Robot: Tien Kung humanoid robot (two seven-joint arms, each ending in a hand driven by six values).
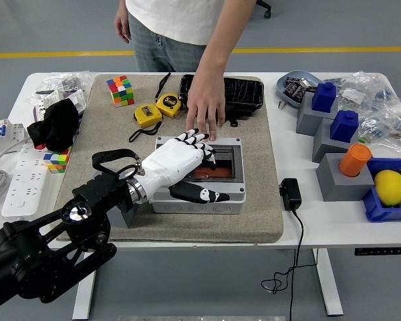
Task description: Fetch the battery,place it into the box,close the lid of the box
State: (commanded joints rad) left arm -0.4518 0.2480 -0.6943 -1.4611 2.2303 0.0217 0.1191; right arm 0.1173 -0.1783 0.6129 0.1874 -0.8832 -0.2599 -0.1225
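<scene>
The lid (207, 144) lay flat on the box (199, 198); closing appeared nearly complete. The left hand (177, 160) rested on it, fingers spread, gripping nothing. The orange battery (210, 172) showed inside. A person's hand (205, 110) touched the far edge.

Glossy white plastic hand (177, 160), matt grey plastic box (199, 172) with smoky clear lid (210, 160), rough beige cloth mat (254, 200), smooth white bench (307, 221).
</scene>
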